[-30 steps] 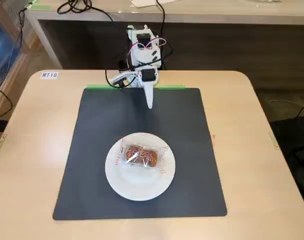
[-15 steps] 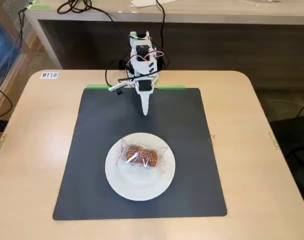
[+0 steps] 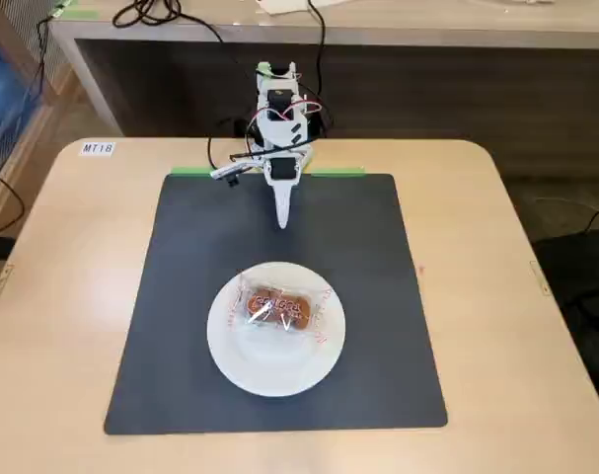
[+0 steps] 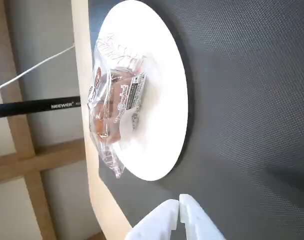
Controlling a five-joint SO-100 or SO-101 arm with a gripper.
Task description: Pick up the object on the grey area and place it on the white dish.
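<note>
One wrapped snack (image 3: 277, 308) lies on one white dish (image 3: 230, 346), and that dish sits on one grey mat (image 3: 358, 257). One arm (image 3: 279, 118) stands at the far edge of the surface (image 3: 72, 296), carrying one pair of jaws. Two green tape strips (image 3: 188, 171) mark the mat's far edge. One label (image 3: 98, 148) sits near the far-left corner.

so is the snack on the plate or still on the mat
On the plate: the wrapped snack lies inside the white plate's rim, off the grey mat. The fingers are shut, empty and well clear.
</note>
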